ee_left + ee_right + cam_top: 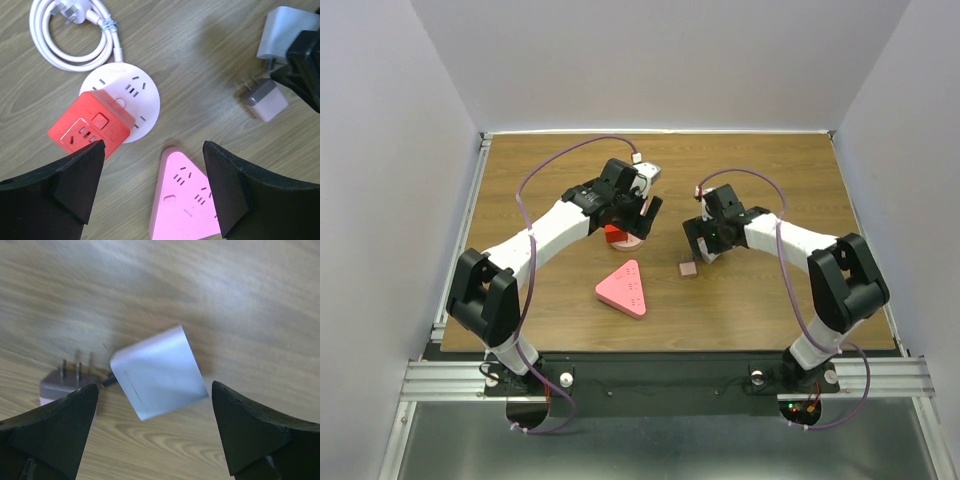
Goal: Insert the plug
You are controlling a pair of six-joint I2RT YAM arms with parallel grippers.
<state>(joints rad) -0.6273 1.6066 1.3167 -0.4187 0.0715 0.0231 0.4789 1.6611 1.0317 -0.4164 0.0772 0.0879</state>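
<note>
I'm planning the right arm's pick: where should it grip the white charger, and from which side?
Probably from straight above, closing on the white charger's two flat side faces at mid-body. It lies flat but skewed between the fingers of the open right gripper, so turn the wrist first. Avoid its prong end, where the small mauve adapter lies close.

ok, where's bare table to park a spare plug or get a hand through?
Free: the far strip of the table along its back edge, and the near edge right of the pink triangular strip. Crowded: the centre, where the red cube socket, round white socket, small pink adapter and white adapter bunch together.
</note>
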